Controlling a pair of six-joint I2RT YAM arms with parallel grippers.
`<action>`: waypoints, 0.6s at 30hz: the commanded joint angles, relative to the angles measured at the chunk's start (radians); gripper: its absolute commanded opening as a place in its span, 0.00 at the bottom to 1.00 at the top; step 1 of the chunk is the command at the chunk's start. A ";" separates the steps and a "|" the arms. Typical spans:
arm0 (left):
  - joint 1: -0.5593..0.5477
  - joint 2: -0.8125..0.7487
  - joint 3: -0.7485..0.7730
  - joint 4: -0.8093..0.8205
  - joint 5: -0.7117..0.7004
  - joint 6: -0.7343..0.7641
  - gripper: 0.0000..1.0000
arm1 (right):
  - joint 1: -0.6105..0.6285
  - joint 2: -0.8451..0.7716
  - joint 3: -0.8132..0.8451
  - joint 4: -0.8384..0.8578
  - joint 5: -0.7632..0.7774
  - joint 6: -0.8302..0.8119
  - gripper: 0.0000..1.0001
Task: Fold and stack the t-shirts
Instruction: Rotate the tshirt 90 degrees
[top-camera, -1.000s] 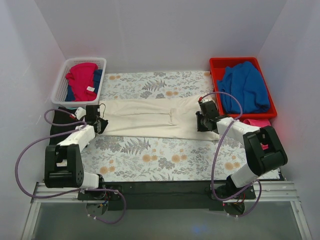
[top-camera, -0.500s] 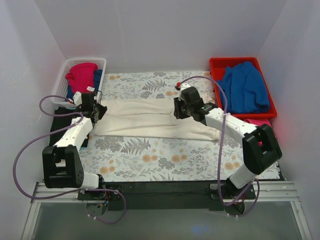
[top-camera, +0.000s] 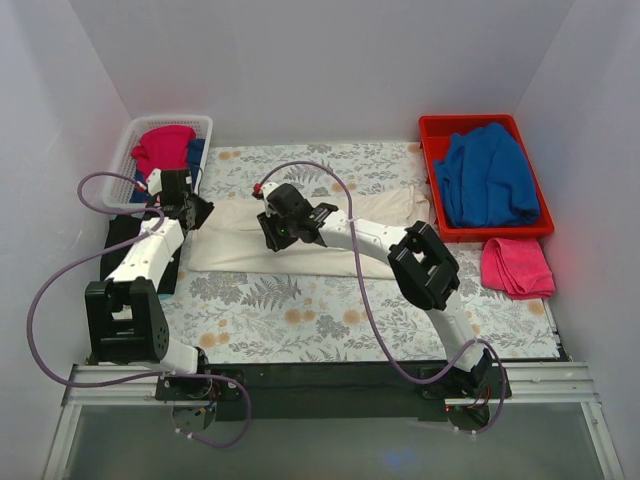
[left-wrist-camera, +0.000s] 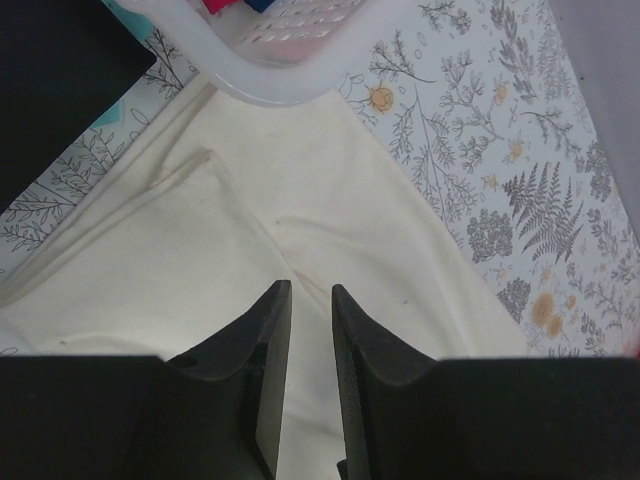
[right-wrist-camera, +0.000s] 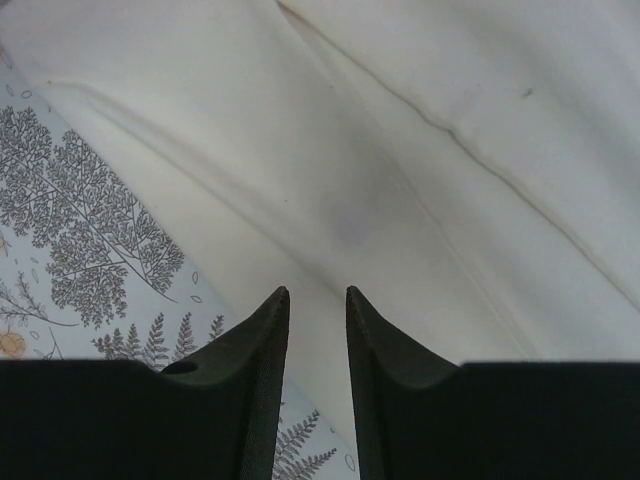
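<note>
A cream-white long-sleeved shirt (top-camera: 230, 245) is laid flat across the far half of the surface, on a grey floral tablecloth (top-camera: 300, 310). It is folded into a long band. Its left end is found just below a white basket (top-camera: 125, 150), and its right end reaches nearly to a red bin (top-camera: 428, 170).

The left gripper (top-camera: 198, 213) is held over the shirt's left end. In the left wrist view its fingers (left-wrist-camera: 275, 320) are seen parted by a narrow gap, and nothing is seen gripped between them. The cream cloth (left-wrist-camera: 300, 180) is shown beneath, with the basket rim (left-wrist-camera: 270, 80) just beyond and the tablecloth (left-wrist-camera: 520, 200) to the right.

The right arm is stretched far leftward across the shirt, and the right gripper (top-camera: 271, 238) is placed over the left half of the shirt. Its fingers (right-wrist-camera: 270, 330) are likewise set slightly apart and empty. They are pointed at the near edge of the cloth (right-wrist-camera: 400, 150), where it meets the fern print (right-wrist-camera: 90, 210).

Red (top-camera: 160, 150) and blue (top-camera: 195, 155) garments are held in the basket, and a blue garment (top-camera: 490, 180) is piled in the bin. A pink cloth (top-camera: 515, 265) is left on the surface just in front of the bin.
</note>
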 joint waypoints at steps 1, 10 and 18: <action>0.019 0.030 0.028 -0.029 0.041 0.019 0.22 | 0.012 0.018 0.058 -0.026 -0.042 -0.004 0.36; 0.034 0.062 0.044 -0.016 0.079 0.034 0.22 | 0.045 0.087 0.068 -0.026 -0.056 -0.015 0.36; 0.036 0.074 0.042 -0.003 0.101 0.048 0.22 | 0.046 0.116 0.034 -0.022 -0.057 -0.012 0.35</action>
